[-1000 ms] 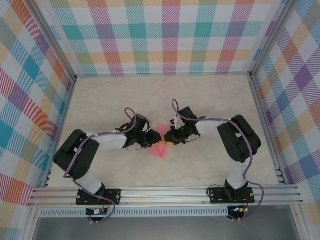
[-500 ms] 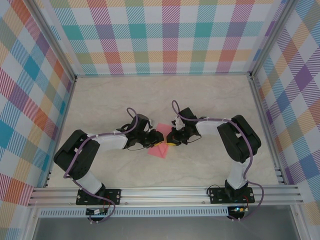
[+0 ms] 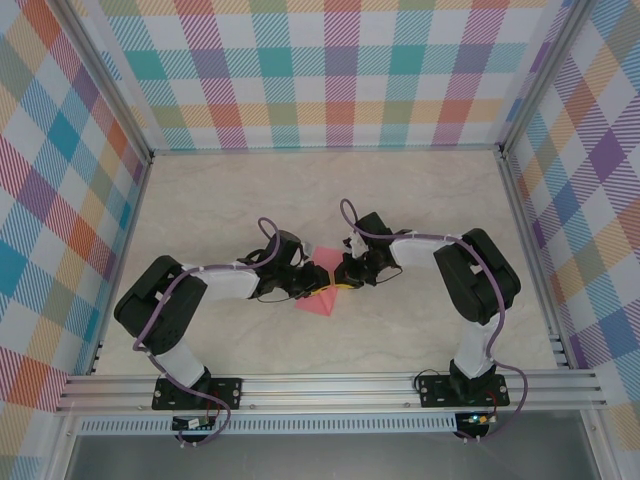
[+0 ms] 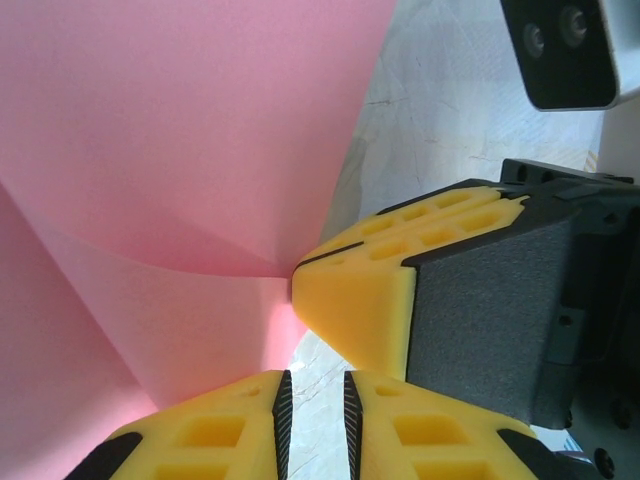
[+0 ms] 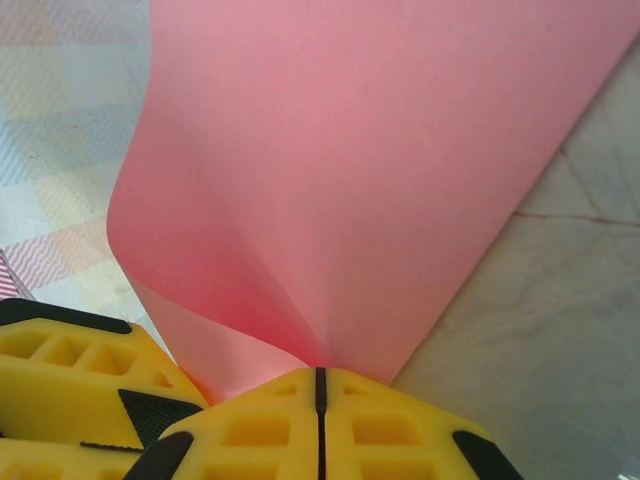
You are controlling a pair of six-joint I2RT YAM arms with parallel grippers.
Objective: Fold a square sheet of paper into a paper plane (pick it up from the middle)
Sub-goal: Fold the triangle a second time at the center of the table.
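From overhead I see my left gripper (image 3: 317, 284) and right gripper (image 3: 341, 278) meeting over the thin salmon-pink square sheet of paper (image 3: 318, 302), mid-table. The left wrist view adds that the left jaws stand slightly apart. The right wrist view shows the right jaws pinched on the curling sheet.

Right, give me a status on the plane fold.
Done: the paper is partly lifted off the table and curls upward. In hand: the right gripper is shut on its edge, and the left gripper sits beside it, jaws slightly apart with nothing between them. Left: nearly everything. No nose, ridge or wings show yet, only a folded-over flap.
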